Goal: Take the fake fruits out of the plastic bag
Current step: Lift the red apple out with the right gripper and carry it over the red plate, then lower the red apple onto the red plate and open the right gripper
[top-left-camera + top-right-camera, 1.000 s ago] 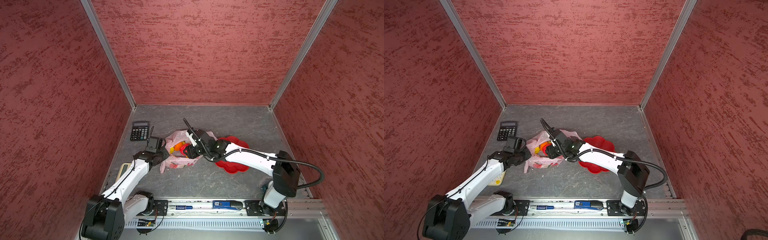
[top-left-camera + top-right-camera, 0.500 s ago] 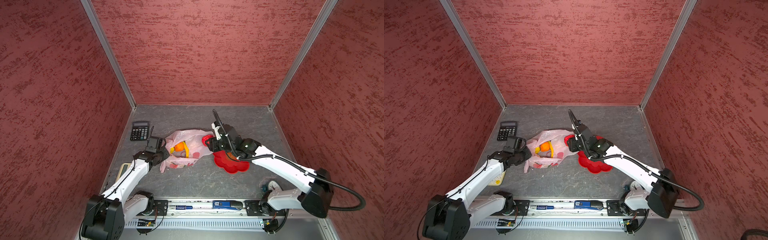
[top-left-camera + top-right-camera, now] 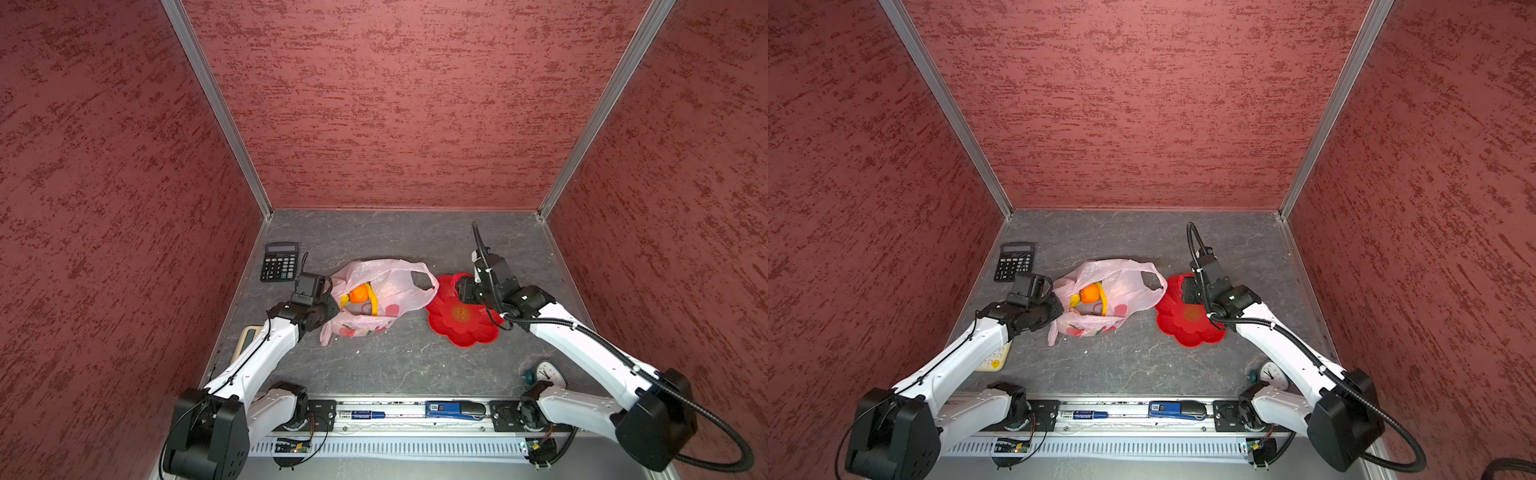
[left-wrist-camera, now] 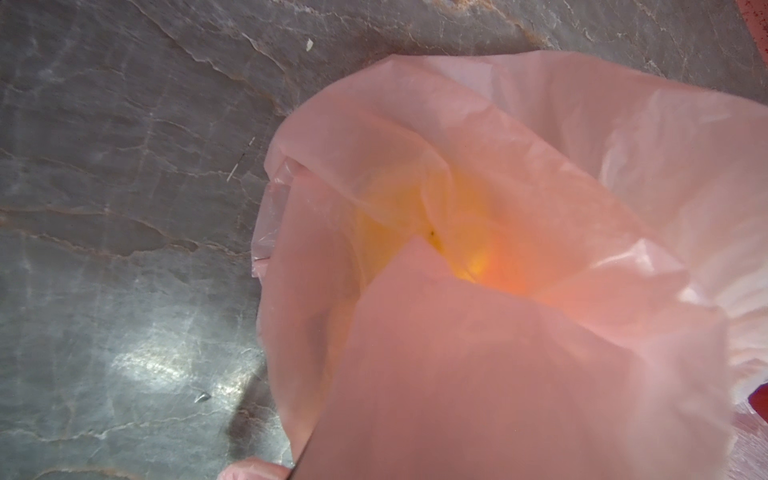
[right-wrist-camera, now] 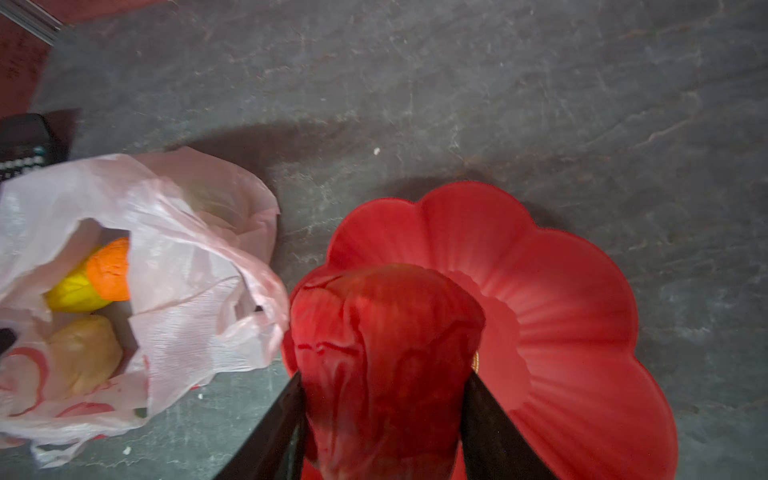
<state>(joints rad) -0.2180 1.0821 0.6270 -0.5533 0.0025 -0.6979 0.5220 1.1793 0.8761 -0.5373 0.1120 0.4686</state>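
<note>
1. On the grey table (image 3: 395, 365), in both top views, the plastic bag (image 3: 395, 278) lay near the middle with its mouth open upward. It was just left of the red dish (image 3: 461, 336), and one loop handle reached the dish's rim.
2. In the same views an orange (image 3: 359, 294), a banana (image 3: 374, 305) and a small yellow fruit (image 3: 344, 300) showed inside the bag's mouth. A calculator (image 3: 280, 262) lay farther back by the left wall.
3. Still from above, the left gripper (image 3: 330, 305) sat at the bag's left rim with its tips buried in the film. The right gripper (image 3: 461, 289) hung over the back part of the dish, apart from the bag.
4. In the left wrist view, pink film filled most of the frame. It was drawn up close to the camera and covered the fingers, and a yellow-orange glow came through the folds. The claw looked pinched on the bag's rim, though its pads were hidden.
5. In the right wrist view, two black fingers (image 5: 490, 415) clamped the red fruit (image 5: 386, 332) from either side. They held it above the dish.
6. In that view the bag lay just beside the dish. The orange, the yellow fruit and a tan lumpy fruit (image 5: 83, 353) were all inside it.
</note>
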